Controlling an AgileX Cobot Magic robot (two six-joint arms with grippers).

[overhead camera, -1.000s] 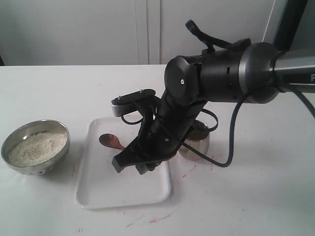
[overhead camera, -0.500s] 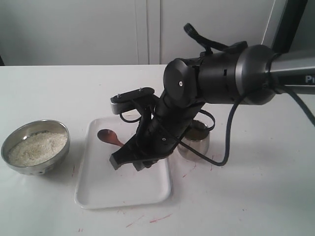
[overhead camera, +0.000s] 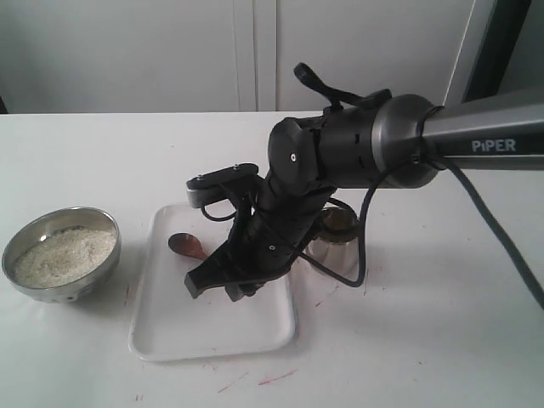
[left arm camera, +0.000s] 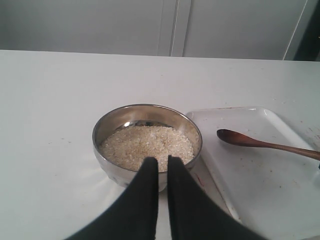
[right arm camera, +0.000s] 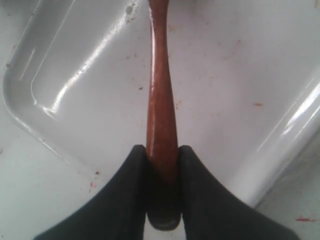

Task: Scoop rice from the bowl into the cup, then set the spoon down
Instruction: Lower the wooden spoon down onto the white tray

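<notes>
Right gripper (right arm camera: 161,155) clamped on spoon (right arm camera: 160,95) handle end over white tray (overhead camera: 170,331), frame centre; left gripper (left arm camera: 162,167) nearly closed, empty.

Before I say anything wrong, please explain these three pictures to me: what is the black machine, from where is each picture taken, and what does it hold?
The black machine is a robot arm; there are two, each ending in a gripper with two jaws. The wide picture comes from a camera off the arms. It shows a white table with a bowl of rice, a white tray and a cup partly hidden behind the arm. The other two pictures come from cameras on the wrists. The right gripper has its jaws shut on the handle of a wooden spoon above the tray; whether the spoon touches the tray is unclear. The left gripper, jaws nearly together and holding nothing, is near the bowl.
</notes>
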